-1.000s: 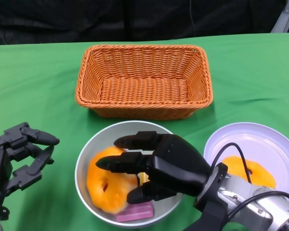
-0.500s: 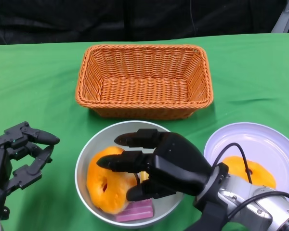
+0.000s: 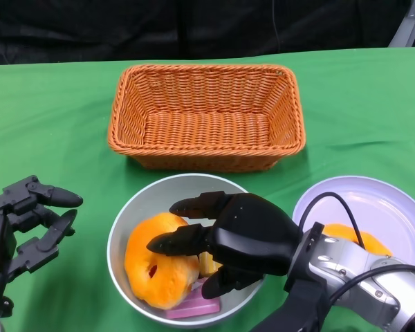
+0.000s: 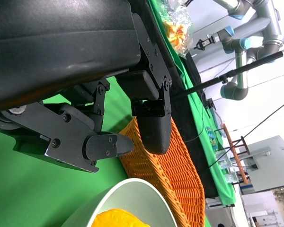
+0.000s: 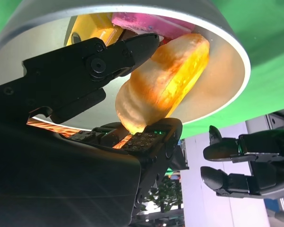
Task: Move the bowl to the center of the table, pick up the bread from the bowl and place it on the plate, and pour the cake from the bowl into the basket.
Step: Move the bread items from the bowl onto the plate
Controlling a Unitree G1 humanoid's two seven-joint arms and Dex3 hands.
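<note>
The grey bowl point(image 3: 135, 207) stands in front of the orange wicker basket point(image 3: 206, 114). In it lie an orange ring-shaped bread point(image 3: 159, 268), a pink cake slice point(image 3: 192, 308) and a small yellow piece point(image 3: 207, 263). My right hand point(image 3: 228, 238) reaches into the bowl with spread fingers over the bread. In the right wrist view the bread point(image 5: 165, 80) sits between a finger point(image 5: 109, 56) and the thumb point(image 5: 151, 142), still resting in the bowl point(image 5: 227, 52). My left hand point(image 3: 21, 228) hovers shut to the left of the bowl, holding nothing.
A pale plate point(image 3: 373, 204) at the right carries another orange bread point(image 3: 353, 238), partly hidden by my right wrist and its cable. Green cloth point(image 3: 55, 124) covers the table. The left wrist view shows the basket point(image 4: 165, 161) and the bowl rim point(image 4: 128, 189).
My right hand has sunk lower into the bowl, its fingertips coming down around the bread. The bread and bowl have stayed put. The left hand has barely moved.
</note>
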